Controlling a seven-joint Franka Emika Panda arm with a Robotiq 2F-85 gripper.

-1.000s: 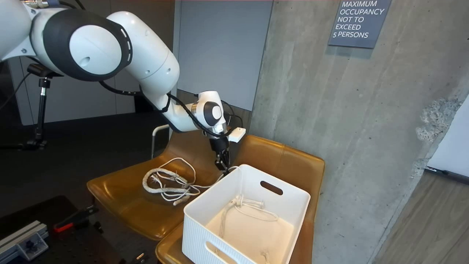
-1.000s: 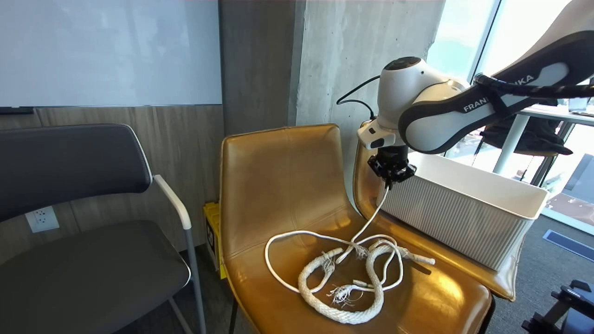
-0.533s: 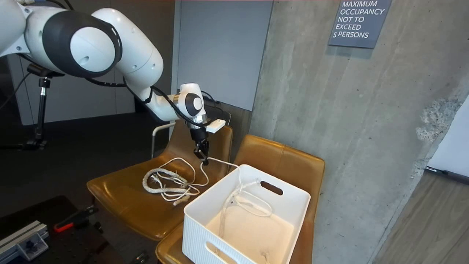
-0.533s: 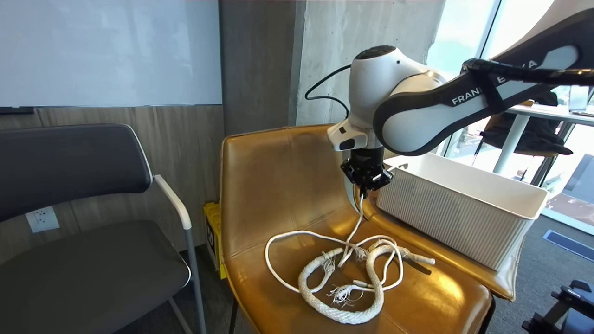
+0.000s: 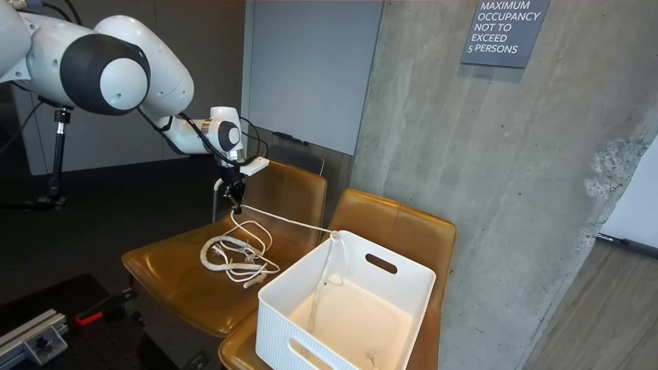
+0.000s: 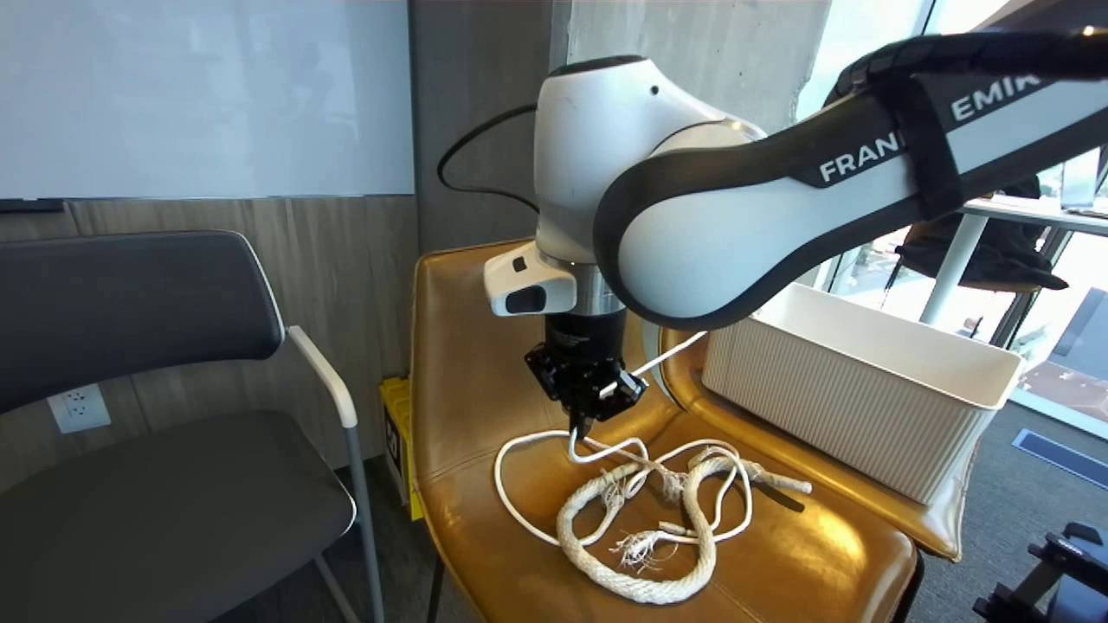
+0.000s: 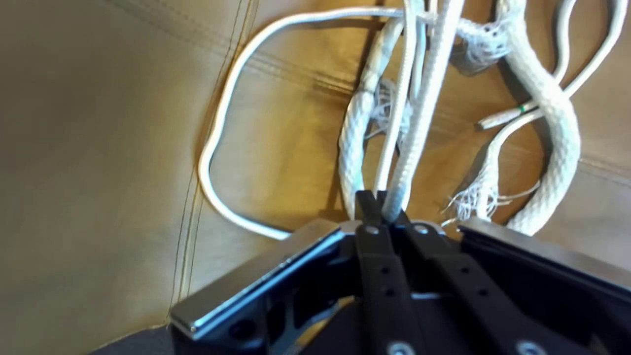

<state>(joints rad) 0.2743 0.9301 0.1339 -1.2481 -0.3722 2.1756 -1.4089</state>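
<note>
Above the chair [image 6: 485, 372] beside the bin [image 6: 840, 411], my claw [image 7: 382, 207] is clenched on thin white rope [image 7: 424, 98] that trails into the bin. I judge this rope-drawing; next wants firm grip, gentle tension.

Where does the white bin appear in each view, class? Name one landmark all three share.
In an exterior view: white bin at bottom centre, partly cut off.
In an exterior view: white bin on the right, about mid-height.
In the wrist view: absent.
Shared landmark: thick rope, left of the white bin in both exterior views, upper half of wrist view.
</note>
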